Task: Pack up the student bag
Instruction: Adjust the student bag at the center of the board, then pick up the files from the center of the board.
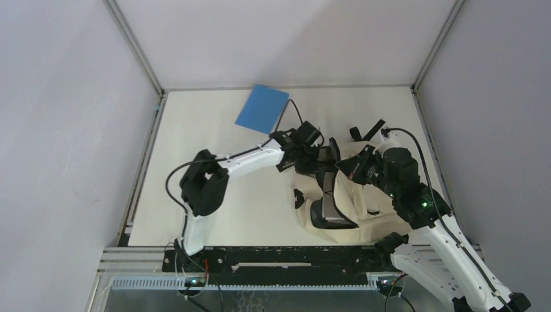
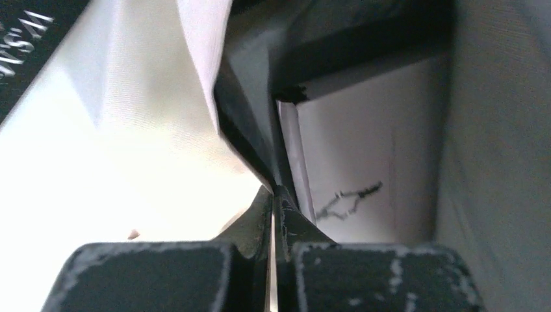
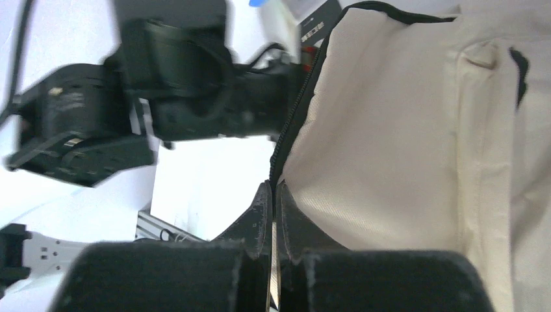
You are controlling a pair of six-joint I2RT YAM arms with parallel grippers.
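Lying crumpled on the right half of the surface (image 1: 214, 130), the student bag (image 1: 356, 192) is pinched from both sides. The left tool (image 2: 275, 195) is seen fully closed on a black-trimmed edge of the bag (only thin material sits between its fingertips), and the right tool (image 3: 273, 190) is likewise closed tight on the cream fabric at the black zipper line. A flat blue rectangle (image 1: 262, 108) is seen at the surface's far edge, apart from the bag.

Overhead — wrist cams near bag (image 1: 364, 190)
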